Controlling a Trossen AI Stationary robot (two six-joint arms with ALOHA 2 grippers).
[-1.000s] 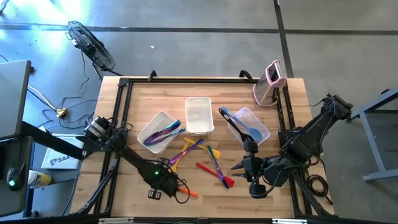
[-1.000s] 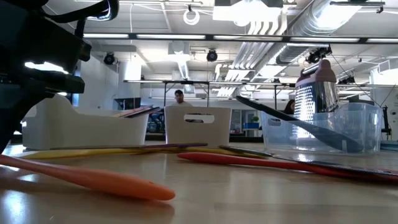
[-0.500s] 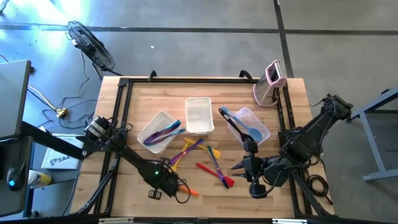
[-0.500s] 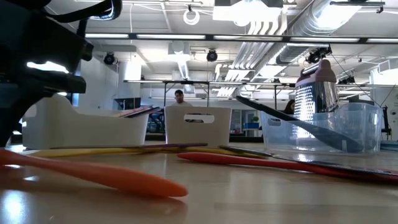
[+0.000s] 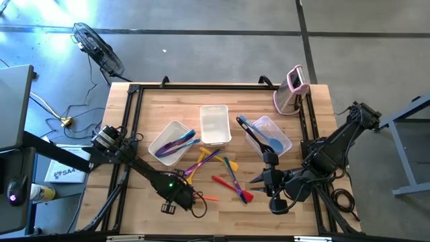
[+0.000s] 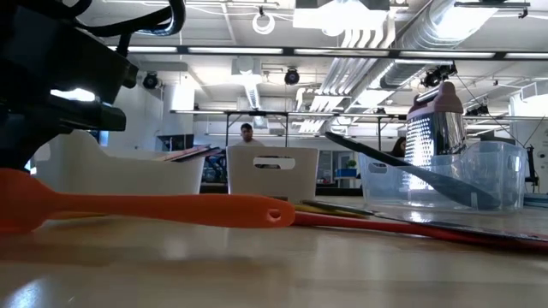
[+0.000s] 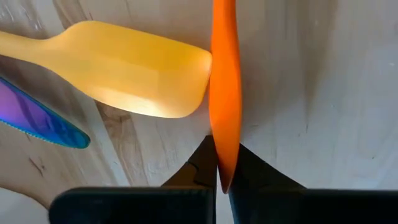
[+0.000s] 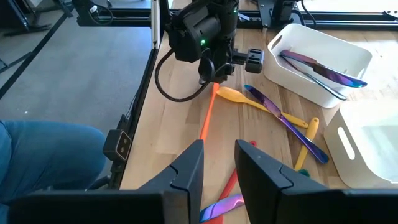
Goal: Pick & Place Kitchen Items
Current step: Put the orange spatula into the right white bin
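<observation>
Down near the front edge of the desk, left of its middle, the left gripper (image 5: 189,197) is clamped on one end of the orange spatula (image 5: 205,197), whose handle points away from the arm toward the desk's right side. From table height, the orange spatula (image 6: 145,208) runs level just above the wood, its far end showing a small hole. The left wrist camera has the orange spatula (image 7: 225,93) pinched between the two dark fingers, right beside the blade of a yellow spatula (image 7: 134,78) lying flat on the wood, with a purple-blue utensil (image 7: 34,115) near it.

At the middle of the desk, other loose utensils lie in a crossed pile, among them a red spatula (image 5: 232,186). A white tub (image 5: 163,138) left of centre holds purple and blue utensils; a clear tub (image 5: 277,132) toward the right holds a dark ladle and a blue spoon.

The right gripper (image 5: 258,179) waits near the front right of the desk, fingers parted with nothing between them.
</observation>
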